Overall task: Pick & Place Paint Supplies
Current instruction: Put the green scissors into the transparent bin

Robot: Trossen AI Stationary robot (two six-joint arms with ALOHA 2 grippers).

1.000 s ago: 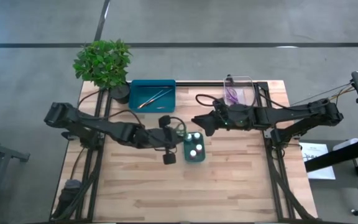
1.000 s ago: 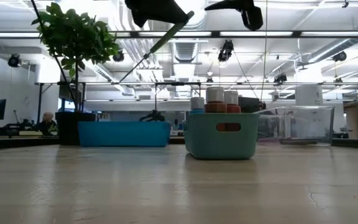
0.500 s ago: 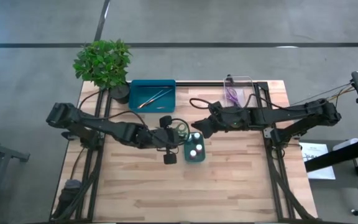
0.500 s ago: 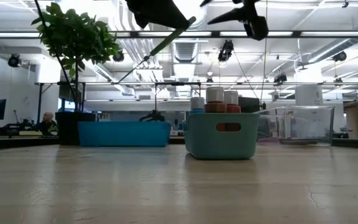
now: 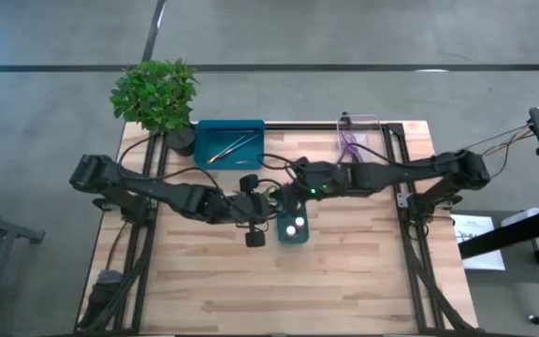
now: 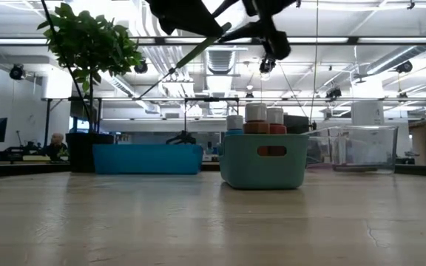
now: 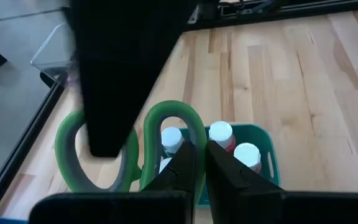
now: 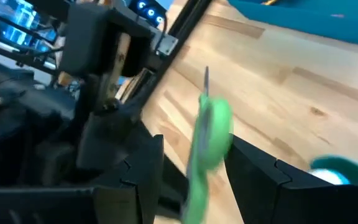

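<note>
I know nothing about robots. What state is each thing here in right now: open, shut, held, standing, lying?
left gripper: shut on the green scissors, raised above the table.
right gripper: open, fingers either side of the scissors' handle.
green scissors: held in the air.
paint pots: capped, upright in the small teal bin.
brushes: lying in the blue tray.
purple scissors: lying in the clear box.

Overhead, table-level, two wrist views
</note>
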